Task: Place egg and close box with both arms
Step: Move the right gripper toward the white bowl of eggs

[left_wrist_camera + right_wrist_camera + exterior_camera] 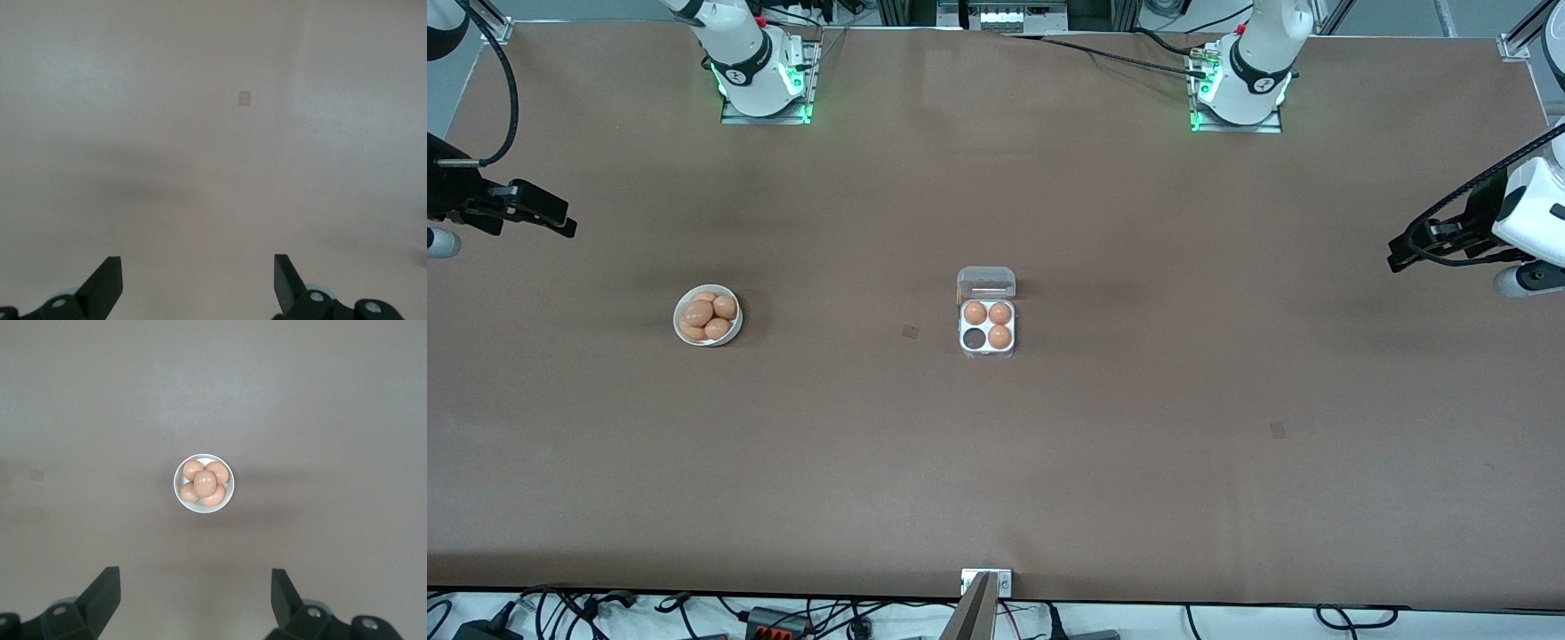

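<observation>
Brown matting covers the whole table [1138, 462], and from the front view nothing of the task has begun. The box [987, 324] sits mid-table with its clear lid [986, 283] folded back open; three cells hold eggs and one cell [973, 338], the one nearer the front camera toward the right arm's end, is dark and empty. The bowl [708, 315] stands well apart from the box toward the right arm's end, heaped with eggs; the egg [699, 312] on top looks the likely pick. The right gripper [538, 213] hangs high over the right arm's end of the table, the left gripper [1414, 249] over the left arm's end; both wait. In the left wrist view the left gripper's fingers [107, 283] stand spread over bare matting with nothing between them. In the right wrist view the right gripper [193, 600] is likewise spread and empty, the bowl [183, 500] well apart from it. Remaining, as judged: pick an egg, fill the empty cell, shut the lid.
</observation>
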Action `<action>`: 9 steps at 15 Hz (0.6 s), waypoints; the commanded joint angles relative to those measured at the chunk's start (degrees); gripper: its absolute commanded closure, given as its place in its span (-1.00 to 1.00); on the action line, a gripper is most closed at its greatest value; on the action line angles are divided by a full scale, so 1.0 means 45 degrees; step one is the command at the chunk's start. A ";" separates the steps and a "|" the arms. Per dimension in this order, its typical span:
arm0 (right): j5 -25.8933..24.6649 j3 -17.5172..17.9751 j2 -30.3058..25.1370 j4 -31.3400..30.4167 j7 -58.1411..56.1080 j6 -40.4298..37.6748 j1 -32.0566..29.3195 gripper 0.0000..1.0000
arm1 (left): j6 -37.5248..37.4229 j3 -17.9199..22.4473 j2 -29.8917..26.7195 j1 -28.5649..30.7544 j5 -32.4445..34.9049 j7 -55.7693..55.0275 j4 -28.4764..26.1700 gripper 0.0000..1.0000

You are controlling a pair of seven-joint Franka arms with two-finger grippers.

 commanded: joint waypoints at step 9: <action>-0.0208 0.0135 0.0803 -0.0376 0.0196 0.0507 0.0173 -1.00 | -0.0007 -0.0005 -0.0161 0.0093 -0.0224 0.0351 -0.0129 -1.00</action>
